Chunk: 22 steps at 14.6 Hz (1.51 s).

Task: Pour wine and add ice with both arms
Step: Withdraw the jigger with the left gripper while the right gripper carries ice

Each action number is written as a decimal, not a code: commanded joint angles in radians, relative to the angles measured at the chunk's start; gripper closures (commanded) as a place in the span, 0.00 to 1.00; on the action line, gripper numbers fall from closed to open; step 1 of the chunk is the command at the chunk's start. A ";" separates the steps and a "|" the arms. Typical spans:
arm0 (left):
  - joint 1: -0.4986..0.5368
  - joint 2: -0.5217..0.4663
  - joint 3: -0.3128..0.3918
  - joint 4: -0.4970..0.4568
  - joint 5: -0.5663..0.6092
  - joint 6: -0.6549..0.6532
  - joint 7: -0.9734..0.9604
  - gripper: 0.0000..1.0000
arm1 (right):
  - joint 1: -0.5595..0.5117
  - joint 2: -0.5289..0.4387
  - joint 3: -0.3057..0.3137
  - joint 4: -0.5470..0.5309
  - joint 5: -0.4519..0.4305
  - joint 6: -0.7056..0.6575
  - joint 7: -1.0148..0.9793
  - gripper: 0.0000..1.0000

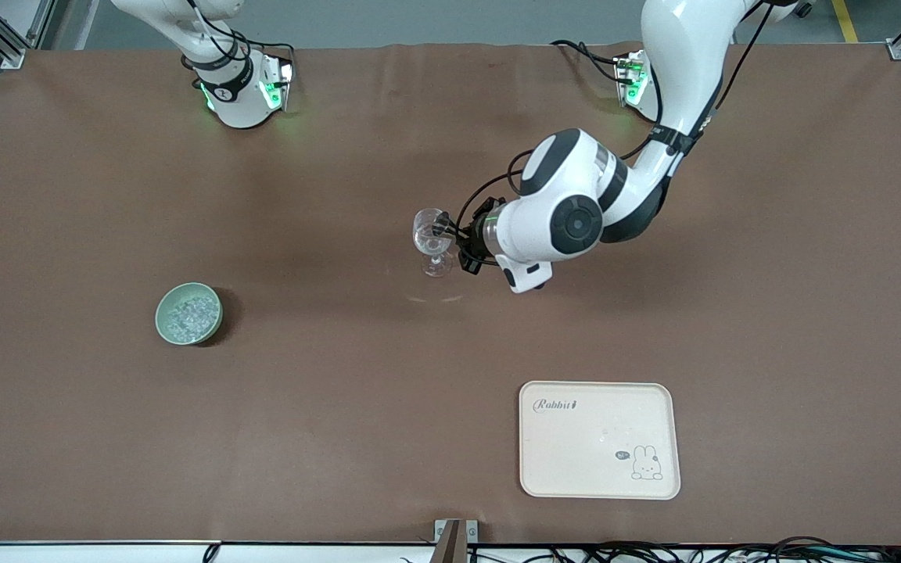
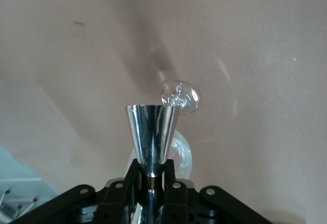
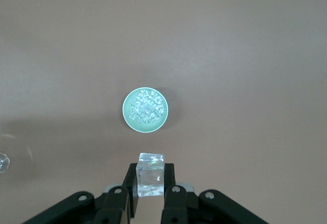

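Note:
My left gripper (image 1: pixel 454 234) (image 2: pixel 152 172) is shut on the waist of a shiny metal jigger (image 2: pixel 152 132), held level with the bowl of a clear stemmed glass (image 1: pixel 430 233). The glass stands upright mid-table; its foot (image 2: pixel 180 96) shows past the jigger's flared end. No wine shows. A pale green bowl (image 1: pixel 162 314) (image 3: pixel 126 112), toward the right arm's end and nearer the camera, holds the ice (image 1: pixel 191 317) (image 3: pixel 146 106). High over the table close to this bowl, my right gripper (image 3: pixel 150 175) is shut on one clear ice cube (image 3: pixel 150 182); this gripper is at the very left edge of the front view.
A cream tray (image 1: pixel 599 469) with a rabbit print lies near the front edge, toward the left arm's end. The arms' bases (image 1: pixel 235 86) stand along the back of the brown table. A rail bracket (image 1: pixel 454 539) sits at the front edge.

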 commanded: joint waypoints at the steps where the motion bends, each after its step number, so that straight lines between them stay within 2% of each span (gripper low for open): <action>1: -0.043 -0.021 0.007 -0.007 0.065 0.007 -0.058 1.00 | -0.025 -0.012 0.026 -0.024 -0.009 0.001 0.011 1.00; 5: -0.049 -0.021 0.005 -0.007 0.097 0.007 -0.091 1.00 | -0.019 -0.013 0.026 -0.024 -0.009 -0.001 0.011 0.99; 8: -0.031 -0.023 0.002 -0.007 0.065 -0.003 -0.075 0.99 | -0.019 -0.013 0.026 -0.024 -0.009 -0.007 0.010 0.99; 9: -0.019 -0.021 0.002 -0.007 0.001 -0.006 -0.060 0.99 | -0.019 -0.013 0.026 -0.024 -0.009 -0.009 0.010 0.99; 12: 0.020 -0.017 0.005 -0.007 -0.290 -0.048 0.081 0.99 | -0.019 -0.012 0.026 -0.024 -0.008 -0.009 0.010 0.99; 15: 0.066 -0.017 0.005 -0.005 -0.361 -0.085 0.161 0.99 | -0.020 -0.012 0.026 -0.024 -0.008 -0.010 0.011 0.99; 17: 0.150 -0.008 0.005 0.010 -0.418 -0.112 0.213 0.99 | -0.014 -0.012 0.027 -0.024 -0.005 -0.025 0.013 0.99; 19: 0.242 0.035 0.005 0.050 -0.534 -0.125 0.274 0.99 | 0.005 -0.010 0.030 -0.026 0.008 -0.025 0.022 1.00; 22: 0.355 0.132 0.005 0.152 -0.630 -0.125 0.323 0.99 | 0.012 -0.001 0.148 -0.037 0.019 -0.018 0.155 1.00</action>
